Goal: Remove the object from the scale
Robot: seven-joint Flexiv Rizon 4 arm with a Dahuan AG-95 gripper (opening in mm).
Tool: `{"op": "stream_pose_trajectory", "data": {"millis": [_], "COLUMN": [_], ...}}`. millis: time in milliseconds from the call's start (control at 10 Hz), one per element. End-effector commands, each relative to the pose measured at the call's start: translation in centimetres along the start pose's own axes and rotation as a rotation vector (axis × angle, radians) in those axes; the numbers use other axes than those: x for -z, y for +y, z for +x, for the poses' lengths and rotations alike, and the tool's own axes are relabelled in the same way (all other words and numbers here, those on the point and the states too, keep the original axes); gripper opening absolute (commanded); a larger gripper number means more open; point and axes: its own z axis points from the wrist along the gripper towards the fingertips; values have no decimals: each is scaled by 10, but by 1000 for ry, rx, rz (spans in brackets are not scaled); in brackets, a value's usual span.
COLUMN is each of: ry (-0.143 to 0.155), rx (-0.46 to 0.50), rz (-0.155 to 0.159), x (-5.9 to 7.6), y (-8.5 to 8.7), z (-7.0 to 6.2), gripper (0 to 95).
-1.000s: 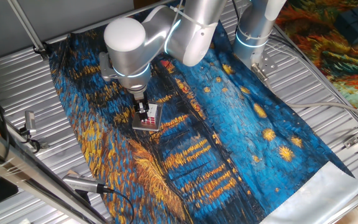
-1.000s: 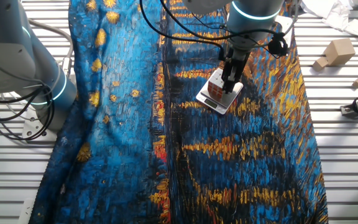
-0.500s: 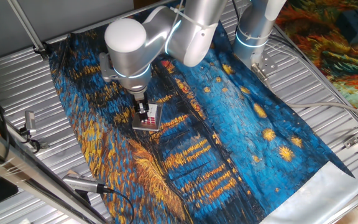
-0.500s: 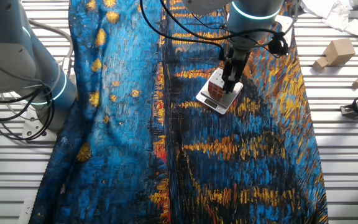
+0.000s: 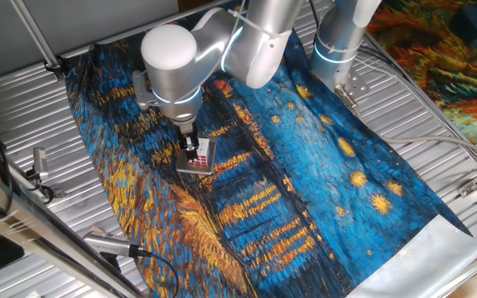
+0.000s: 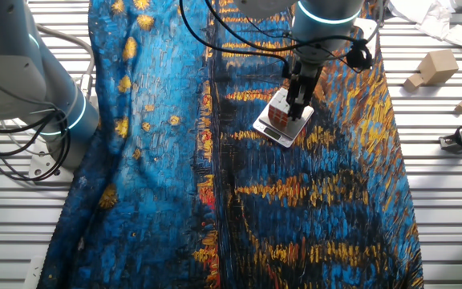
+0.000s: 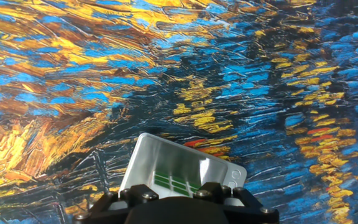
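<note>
**A:** On the blue-and-gold painted cloth [image 5: 305, 165], left of centre in one fixed view, the thin grey metallic scale plate with rounded corners [image 5: 209, 152] is lying flat. The small puzzle cube with white and red stickers [image 5: 195, 159] is sitting on it, not yet lifted.

**B:** Gripper?

**A:** The black two-finger gripper [image 5: 190, 147] on the silver arm [image 5: 190, 64] is hanging straight down beside the cube. In the other fixed view the fingers [image 6: 298, 103] are reaching down to cube height, with the cube [image 6: 278, 112] just beside them on the left and the scale [image 6: 284, 127] underneath. They're looking narrow and either on the cube or right against it, but I can't tell whether they're clamping it or how wide the gap is.

**B:** Hand view helping?

**A:** Not much. It's showing the scale [image 7: 166, 163] below the black gripper body, with a green reflection on the metal. The fingertips and cube aren't showing there.

**B:** Progress?

**A:** I'm judging it at the grasp stage. The approach is looking done. Remaining: confirm the grip, lift clear of the plate, carry sideways, set down on the cloth.

**B:** Risks?

**A:** The plate is thin and loose on the fabric, so it could be dragging along if a finger is catching its edge.
</note>
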Motion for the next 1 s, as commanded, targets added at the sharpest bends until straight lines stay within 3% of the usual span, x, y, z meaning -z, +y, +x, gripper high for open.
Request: {"op": "stream_pose_trajectory", "data": {"millis": [100,400,700,800,900,1000], "ry": [4,7,15,20,30,53], "rx": [-29,-33,-33,-33,-32,-32], "rz": [-2,-21,-18,-16,-16,-20], "x": [-1,-5,-7,-9,-13,-17], "y": [1,0,-1,-2,-3,-5], "z": [4,12,14,14,17,20], "gripper": [570,570,570,190,0,0]}}
